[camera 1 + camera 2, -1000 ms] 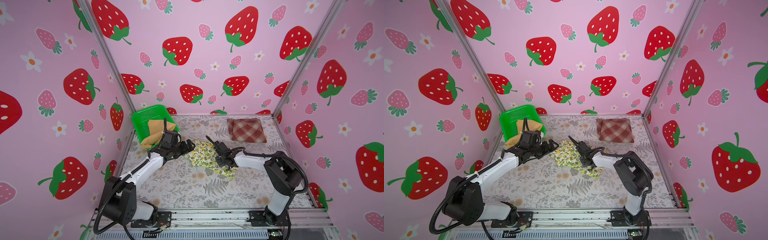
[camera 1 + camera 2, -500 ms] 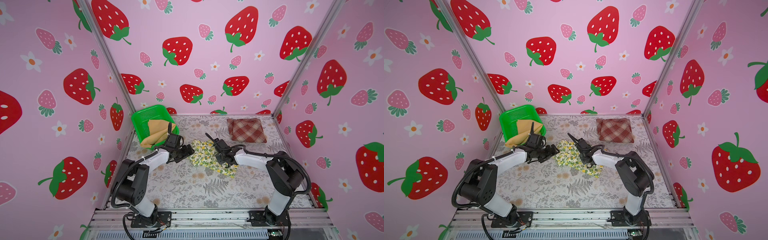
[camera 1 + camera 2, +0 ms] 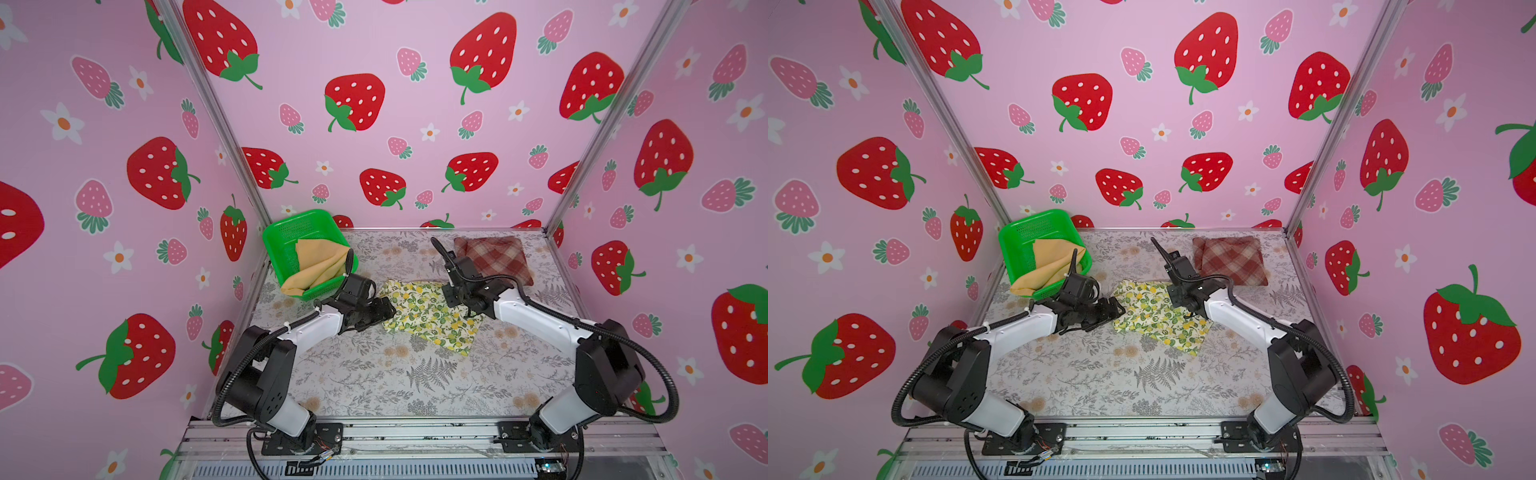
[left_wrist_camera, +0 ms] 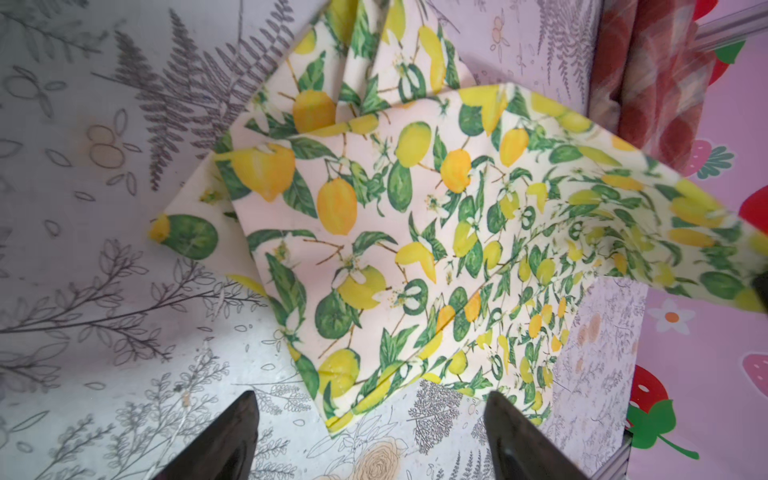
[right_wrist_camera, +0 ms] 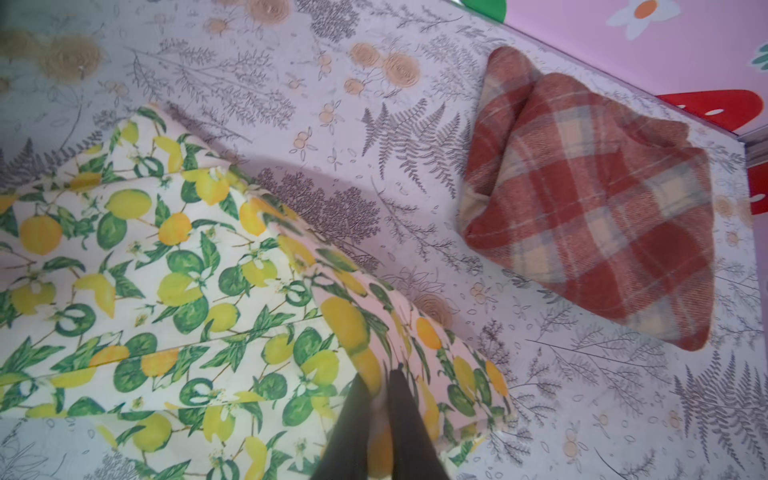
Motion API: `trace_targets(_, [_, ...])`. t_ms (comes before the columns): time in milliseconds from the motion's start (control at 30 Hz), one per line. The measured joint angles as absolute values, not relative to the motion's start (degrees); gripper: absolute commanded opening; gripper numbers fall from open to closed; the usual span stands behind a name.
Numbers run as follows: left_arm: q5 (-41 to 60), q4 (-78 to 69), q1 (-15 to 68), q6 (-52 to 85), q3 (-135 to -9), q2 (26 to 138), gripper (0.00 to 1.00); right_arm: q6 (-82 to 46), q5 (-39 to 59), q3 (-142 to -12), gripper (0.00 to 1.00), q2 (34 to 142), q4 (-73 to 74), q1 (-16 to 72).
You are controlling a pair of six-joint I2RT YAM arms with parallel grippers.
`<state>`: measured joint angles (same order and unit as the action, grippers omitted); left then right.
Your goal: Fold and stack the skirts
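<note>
The lemon skirt (image 3: pixel 428 316) is pinched at two o'clock by the right gripper (image 5: pixel 378 374), the left gripper (image 4: pixel 372 399) being spread at nine o'clock.

Top cams high, down-facing; wrist cams close, share lemon skirt (image 4: pixel 415 249).

We see the cream lemon-print cloth skirt (image 3: pixel 430 316) partly folded at frame centre, one edge lifted. The red-brown plaid cloth skirt (image 3: pixel 494 257) lies folded up-right of it. The mustard-yellow cloth skirt (image 3: pixel 318 262) spills from the green perforated plastic basket (image 3: pixel 291 222), centre-left.
</note>
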<state>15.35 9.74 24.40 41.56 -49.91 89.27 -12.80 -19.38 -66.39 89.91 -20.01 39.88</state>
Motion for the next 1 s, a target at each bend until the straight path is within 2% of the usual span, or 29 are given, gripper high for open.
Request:
trace_targets(467, [12.08,12.67,23.99,39.81,-63.92,103.11,0.85,-12.08,-13.23,-66.96,0.14,85.82,-21.21,30.72])
trace_targets(1000, [9.65,10.07,21.96,35.70,-64.90,100.97,0.87,-12.16,-10.33,-62.24,0.14,81.36,-21.06,27.03])
